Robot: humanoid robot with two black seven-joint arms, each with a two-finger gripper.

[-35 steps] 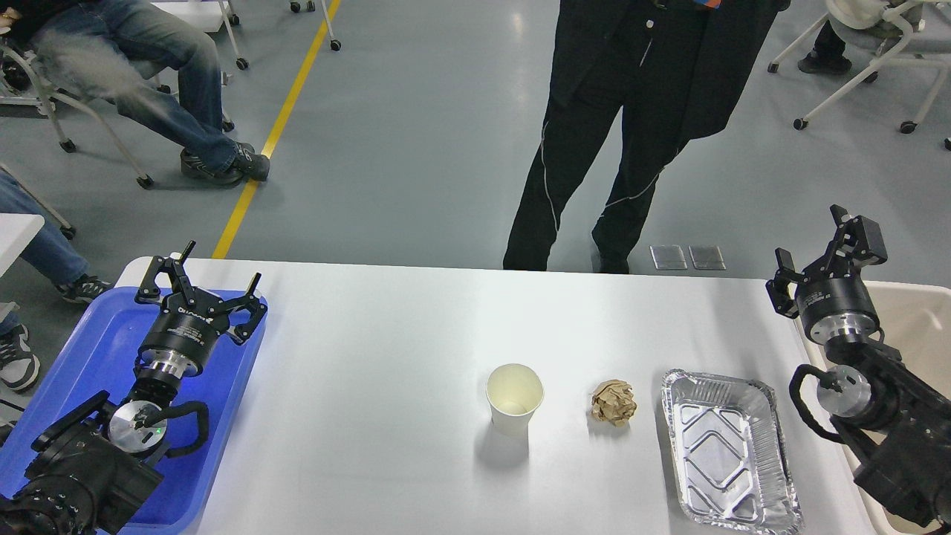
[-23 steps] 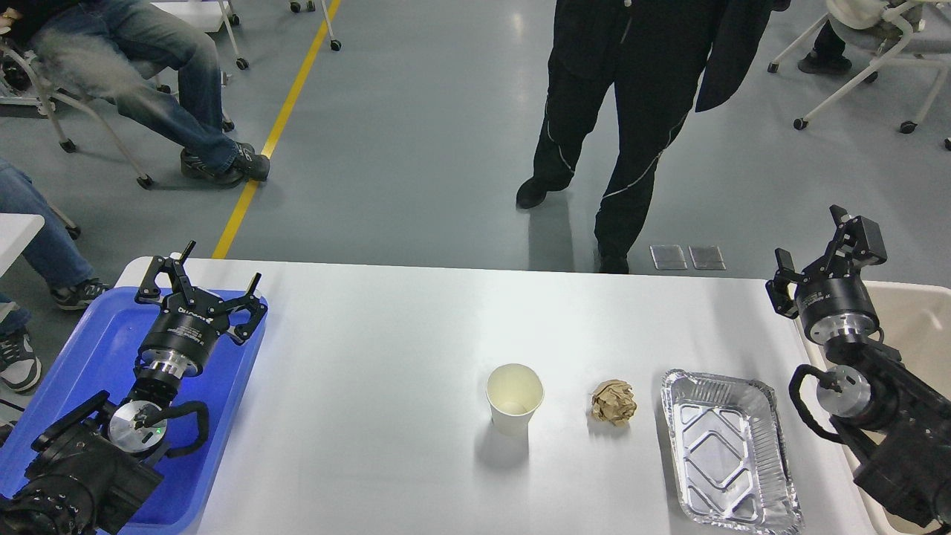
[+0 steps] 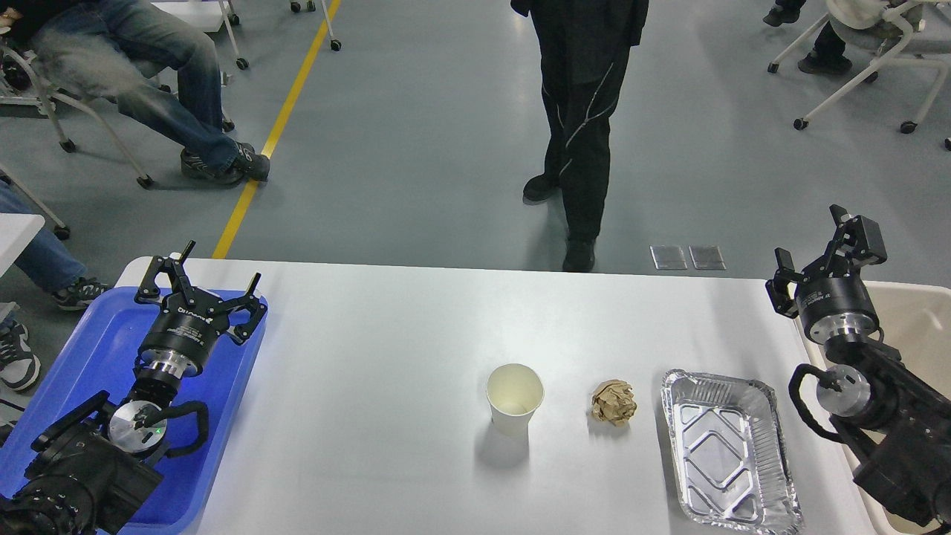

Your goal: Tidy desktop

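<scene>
The white desktop (image 3: 386,357) fills the lower half of the view. On it stand an empty paper cup (image 3: 514,397), a crumpled brown paper ball (image 3: 614,402) to its right, and an empty foil tray (image 3: 728,452) further right. My left gripper (image 3: 212,273) is open and empty above the blue tray (image 3: 96,349) at the left edge. My right gripper (image 3: 813,241) is open and empty above the desktop's right edge, beside the beige bin (image 3: 917,319).
A person in black (image 3: 583,111) stands on the floor just beyond the far edge of the desktop. Seated people and wheeled chairs are at the far left and far right.
</scene>
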